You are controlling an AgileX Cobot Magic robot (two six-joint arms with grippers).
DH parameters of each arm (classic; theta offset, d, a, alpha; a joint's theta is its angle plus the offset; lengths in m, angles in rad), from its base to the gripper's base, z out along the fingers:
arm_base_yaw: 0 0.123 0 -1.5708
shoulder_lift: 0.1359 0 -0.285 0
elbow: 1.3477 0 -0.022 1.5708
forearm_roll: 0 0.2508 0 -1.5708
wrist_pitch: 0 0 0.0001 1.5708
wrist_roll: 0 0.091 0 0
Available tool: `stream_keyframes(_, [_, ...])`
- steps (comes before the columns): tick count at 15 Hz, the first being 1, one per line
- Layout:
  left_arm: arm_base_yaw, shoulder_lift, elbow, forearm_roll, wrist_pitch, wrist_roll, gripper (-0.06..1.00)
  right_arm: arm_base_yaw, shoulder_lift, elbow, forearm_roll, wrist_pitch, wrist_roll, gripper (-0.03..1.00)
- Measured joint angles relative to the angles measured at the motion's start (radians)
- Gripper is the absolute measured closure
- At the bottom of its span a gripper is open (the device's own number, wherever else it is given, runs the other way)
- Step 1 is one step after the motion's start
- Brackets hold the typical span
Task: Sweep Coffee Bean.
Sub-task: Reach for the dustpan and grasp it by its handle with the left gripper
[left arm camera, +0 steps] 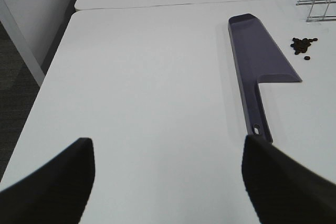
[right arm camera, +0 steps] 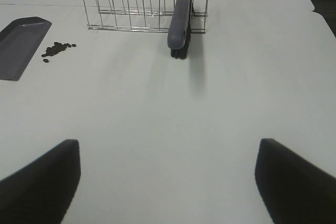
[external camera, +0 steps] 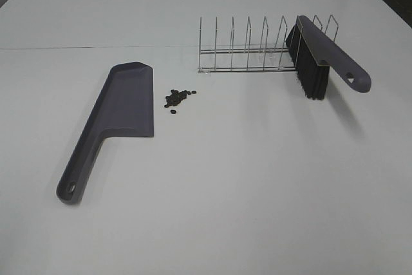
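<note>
A small heap of dark coffee beans [external camera: 178,97] lies on the white table [external camera: 244,191], just right of the grey-purple dustpan [external camera: 116,120]. The dustpan lies flat, its handle toward the near edge. The brush [external camera: 322,53] leans in the wire rack [external camera: 257,46], bristles down, handle sticking out toward the near right. Neither gripper shows in the high view. In the left wrist view my left gripper [left arm camera: 167,182] is open and empty, well short of the dustpan [left arm camera: 260,66] and beans [left arm camera: 303,45]. My right gripper [right arm camera: 167,182] is open and empty, facing the brush [right arm camera: 179,19] and beans [right arm camera: 56,49] from a distance.
The wire rack [right arm camera: 142,6] has several upright dividers and stands behind the beans. A seam between two tabletops [external camera: 96,47] runs across the back. The table's left edge [left arm camera: 39,100] drops off to the floor in the left wrist view.
</note>
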Motion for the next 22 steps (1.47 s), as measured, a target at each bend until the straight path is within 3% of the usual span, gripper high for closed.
stream_keyframes(22, [0.000,0.000,0.000,-0.001,0.000,0.000,0.24,0.000,0.000,0.000,0.000,0.000,0.000,0.20])
